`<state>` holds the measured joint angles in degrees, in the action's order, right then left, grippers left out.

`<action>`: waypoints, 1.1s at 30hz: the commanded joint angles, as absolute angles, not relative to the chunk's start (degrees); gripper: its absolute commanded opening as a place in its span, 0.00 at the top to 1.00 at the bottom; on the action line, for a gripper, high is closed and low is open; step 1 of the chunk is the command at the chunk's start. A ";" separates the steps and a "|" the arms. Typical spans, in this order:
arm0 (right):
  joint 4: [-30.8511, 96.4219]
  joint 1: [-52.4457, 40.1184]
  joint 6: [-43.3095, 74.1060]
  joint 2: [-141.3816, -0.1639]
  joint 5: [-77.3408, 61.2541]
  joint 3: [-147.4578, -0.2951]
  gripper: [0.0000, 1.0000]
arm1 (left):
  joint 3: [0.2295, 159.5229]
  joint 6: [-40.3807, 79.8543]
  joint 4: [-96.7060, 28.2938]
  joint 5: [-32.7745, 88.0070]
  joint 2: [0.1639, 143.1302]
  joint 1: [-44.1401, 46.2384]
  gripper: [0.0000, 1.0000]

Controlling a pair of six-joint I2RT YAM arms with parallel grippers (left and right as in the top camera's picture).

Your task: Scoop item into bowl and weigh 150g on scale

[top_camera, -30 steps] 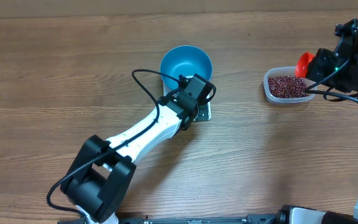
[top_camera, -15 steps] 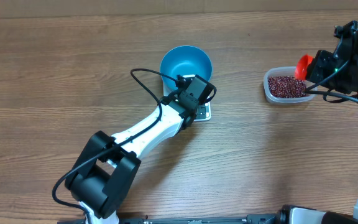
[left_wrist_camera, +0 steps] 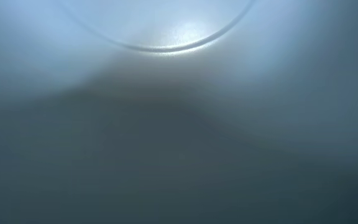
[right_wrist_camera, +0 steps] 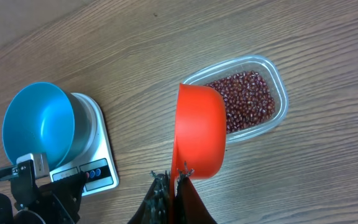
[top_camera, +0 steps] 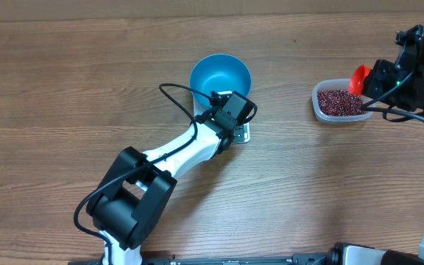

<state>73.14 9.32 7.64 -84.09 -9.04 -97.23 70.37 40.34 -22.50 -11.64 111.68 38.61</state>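
The blue bowl [top_camera: 220,76] stands empty on the white scale [top_camera: 243,135], seen also in the right wrist view as bowl [right_wrist_camera: 36,124] and scale [right_wrist_camera: 95,155]. My left gripper [top_camera: 235,122] is shut, its tip down on the scale's panel beside the blue buttons [right_wrist_camera: 92,169]. The left wrist view shows only a blurred pale surface, very close. The red-brown beans [top_camera: 337,101] lie in a clear container [right_wrist_camera: 278,93]. My right gripper [right_wrist_camera: 173,179] is shut on the handle of an empty orange scoop [right_wrist_camera: 201,130], held above the table just left of the container.
The left arm [top_camera: 175,154] stretches diagonally across the wooden table from the front left toward the scale. The right arm [top_camera: 418,66] stands at the far right edge, beside the container of beans.
The left arm's elbow and base link have swung right and forward, while its gripper has come down to the scale's panel. The right arm and the scoop have not moved.
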 commanded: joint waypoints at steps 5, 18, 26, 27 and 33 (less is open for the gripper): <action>73.38 9.30 7.35 -83.44 -9.04 -97.73 0.96 | 69.56 40.73 -22.44 -12.43 112.64 38.87 0.96; 73.58 9.30 7.35 -83.44 -9.06 -97.73 0.96 | 69.56 40.73 -22.31 -10.87 114.02 38.87 0.96; 74.26 9.30 7.35 -83.44 -9.04 -97.73 0.96 | 69.56 40.75 -22.20 -10.20 115.46 38.68 0.96; 74.30 9.30 7.35 -83.44 -9.04 -97.73 0.96 | 69.56 40.75 -22.20 -9.78 115.57 38.63 0.96; 74.32 9.30 7.35 -83.44 -9.04 -97.73 0.96 | 69.58 40.73 -22.24 -9.13 115.61 38.59 0.96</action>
<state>74.56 9.34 7.66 -84.09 -9.04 -97.23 70.39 40.36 -21.78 -11.20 112.53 38.63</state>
